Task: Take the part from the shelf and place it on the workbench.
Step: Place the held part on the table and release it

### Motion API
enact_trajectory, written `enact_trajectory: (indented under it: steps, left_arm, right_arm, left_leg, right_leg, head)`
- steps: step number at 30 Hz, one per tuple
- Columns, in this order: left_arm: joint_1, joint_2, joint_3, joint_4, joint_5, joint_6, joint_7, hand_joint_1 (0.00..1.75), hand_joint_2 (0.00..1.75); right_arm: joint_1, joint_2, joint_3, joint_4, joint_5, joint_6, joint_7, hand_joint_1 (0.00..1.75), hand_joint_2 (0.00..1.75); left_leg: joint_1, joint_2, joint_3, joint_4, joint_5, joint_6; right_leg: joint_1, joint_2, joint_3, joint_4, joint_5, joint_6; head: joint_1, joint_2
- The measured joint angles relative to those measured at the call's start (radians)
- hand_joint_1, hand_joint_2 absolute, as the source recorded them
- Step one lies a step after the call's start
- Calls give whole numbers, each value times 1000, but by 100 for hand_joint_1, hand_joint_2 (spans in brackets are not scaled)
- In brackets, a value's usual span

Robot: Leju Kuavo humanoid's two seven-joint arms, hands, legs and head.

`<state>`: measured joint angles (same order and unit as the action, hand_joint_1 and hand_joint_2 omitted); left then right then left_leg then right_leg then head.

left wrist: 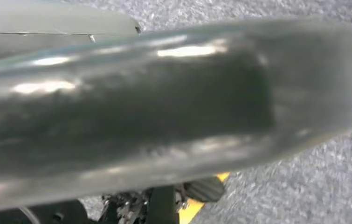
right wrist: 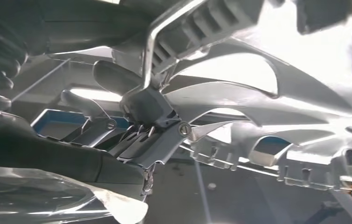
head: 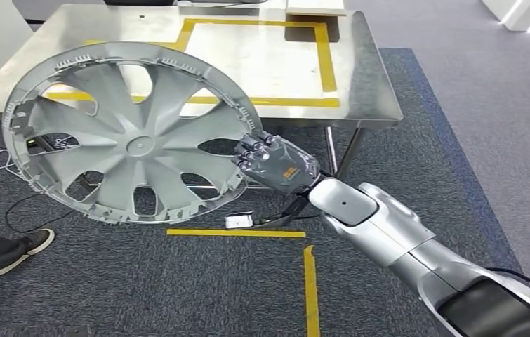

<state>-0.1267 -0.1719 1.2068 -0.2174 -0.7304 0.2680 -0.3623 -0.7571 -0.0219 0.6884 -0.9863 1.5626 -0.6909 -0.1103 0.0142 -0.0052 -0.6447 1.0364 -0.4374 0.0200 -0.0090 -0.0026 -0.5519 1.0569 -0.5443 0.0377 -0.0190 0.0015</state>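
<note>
A: Head view first. Where is the part?

B: The grey wheel cover [head: 130, 145] fills the left half of the frame, tilted up with its ribbed back facing the camera. Its upper edge overlaps the near edge of the steel tabletop [head: 360, 77], which carries a square of yellow tape [head: 325, 56].

A: And the right robot hand?

B: The right robot hand [head: 270, 161], at centre frame under a clear plastic cover, is clamped on the cover's rim at its right edge. The silver arm [head: 395, 235] runs in from the lower right corner.

A: Anything else there?

B: Grey carpet [head: 177, 288] with yellow tape strips, cables under the tabletop, and a person's dark shoe [head: 20, 249] at the lower left edge.

A: Left wrist view?

B: A blurred, glossy dark shape [left wrist: 164, 107] spans the frame over grey carpet. I cannot tell how the left robot hand stands.

A: Right wrist view?

B: Close up, the fingers [right wrist: 132, 140] at centre left close over the wheel cover's rim; its spokes [right wrist: 267, 107] fan toward the bright right side.
</note>
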Motion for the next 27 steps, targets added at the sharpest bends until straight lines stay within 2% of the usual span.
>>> enact_trajectory:
  steps: [1,3,4,5,6,8,9,10,11,12,14,15,17,18,19,20,21,22,24,25,26,27]
  left_arm:
    - [0,0,0,0,0,0,0,0,0]
    - [-1,0,0,0,0,0,0,0,0]
    - [-1,-1,0,0,0,0,0,0,0]
    - [0,-1,0,0,0,0,0,0,0]
    - [0,-1,0,0,0,0,0,0,0]
    - [1,-2,0,0,0,0,0,0,0]
    - [0,-3,0,0,0,0,0,0,0]
    - [-1,-4,0,1,0,-1,0,0,0]
    - [-1,-5,0,1,0,-1,-1,0,0]
    - [-2,-6,0,1,0,-2,-1,0,0]
    - [-2,-7,0,1,0,-3,-1,0,0]
    - [-2,-6,-1,1,-1,-3,-1,0,0]
    - [-3,-6,-1,1,-1,-3,-1,0,0]
    - [-3,-6,-1,1,-2,-3,-1,0,0]
    - [-1,-6,0,1,-1,-4,-1,0,0]
    - [1,-6,0,1,-1,-4,-1,0,0]
    - [2,-5,0,1,-1,-6,-1,0,0]
    - [3,-4,0,1,-1,-7,-1,0,0]
    - [3,-4,-1,1,-1,-9,-1,0,0]
    - [3,-4,-1,1,-1,-10,-1,0,0]
    - [3,-5,-1,1,-1,-11,-1,0,0]
    - [3,-5,-1,1,-1,-11,-2,0,0]
  right_arm:
    - [0,0,0,-1,0,0,0,175,175]
    - [3,-2,0,-1,0,0,0,175,175]
    - [6,-3,0,-1,-1,0,0,175,175]
    - [10,-4,-1,-1,-1,0,-1,175,175]
    - [12,-5,-1,-1,0,0,-1,175,175]
    - [13,-6,-1,-1,0,0,-1,175,175]
    - [13,-7,-2,-1,0,0,-1,175,175]
    - [11,-8,-3,-2,0,0,0,175,175]
    - [10,-9,-4,-3,0,0,0,175,175]
    - [10,-10,-5,-5,0,0,1,175,175]
    - [10,-12,-6,-8,1,0,1,175,175]
    - [10,-13,-6,-9,1,0,1,175,175]
    - [11,-13,-5,-9,0,0,0,175,175]
    - [12,-14,-5,-9,-1,0,0,175,175]
    - [13,-14,-5,-9,-2,0,0,175,175]
    - [14,-14,-4,-9,-5,0,-1,175,175]
    - [15,-14,-4,-9,-7,0,-2,175,175]
    - [15,-14,-4,-9,-9,0,-4,175,175]
    - [15,-13,-3,-8,-14,0,-8,175,175]
    - [14,-13,-3,-7,-17,0,-10,175,175]
    - [14,-13,-3,-6,-21,0,-12,175,175]
    - [14,-13,-3,-5,-24,0,-14,175,175]
  left_leg:
    - [0,-1,6,-1,-3,6]
    - [-4,-2,14,-1,-14,15]
    - [-6,-3,20,-1,-20,17]
    - [-8,-5,28,-1,-27,18]
    - [-10,-6,38,-1,-34,18]
    - [-14,-9,62,-2,-52,17]
    - [-16,-10,72,-2,-60,15]
    - [-16,-11,77,-3,-67,10]
    - [-15,-11,81,-4,-70,5]
    - [-15,-11,85,-5,-70,-1]
    - [-13,-9,89,7,-69,-11]
    - [-13,-9,79,32,-69,-17]
    - [-9,-7,24,132,-87,-30]
    - [-6,-7,-13,189,-109,-36]
    - [-3,-7,-46,232,-132,-41]
    - [-1,-6,-69,249,-144,-45]
    - [2,-6,-78,236,-139,-47]
    - [4,-5,-74,194,-112,-50]
    - [7,0,-52,75,-19,-52]
    - [6,2,-43,31,16,-46]
    - [4,3,-40,6,38,-39]
    - [2,2,-40,1,38,-29]
  right_leg:
    - [-1,1,-32,52,-13,1]
    - [0,2,-122,190,-55,1]
    - [0,2,-164,239,-69,1]
    - [0,3,-191,258,-67,0]
    - [1,3,-199,238,-42,-4]
    - [5,3,-171,113,58,-18]
    - [9,3,-152,49,95,-25]
    - [12,3,-133,2,115,-30]
    - [16,4,-123,-24,120,-34]
    - [18,4,-113,-35,112,-36]
    - [15,5,-89,-51,113,-41]
    - [11,5,-75,-56,109,-43]
    - [7,4,-52,-60,96,-47]
    - [6,4,-42,-60,88,-48]
    - [6,4,-32,-60,79,-48]
    - [5,5,-20,-60,70,-48]
    - [4,6,-7,-60,60,-47]
    - [2,6,7,-59,49,-45]
    - [0,6,31,-56,25,-36]
    - [1,6,38,-55,15,-29]
    - [2,7,41,-56,9,-23]
    - [2,7,43,-55,6,-16]
  head:
    - [2,0]
    - [5,0]
    - [6,0]
    - [6,0]
    - [6,0]
    - [6,0]
    - [5,0]
    - [5,0]
    - [6,0]
    - [6,0]
    - [8,0]
    - [7,0]
    - [5,0]
    - [5,0]
    - [5,0]
    - [5,0]
    - [4,0]
    - [5,0]
    - [4,0]
    - [3,0]
    - [1,0]
    - [0,0]
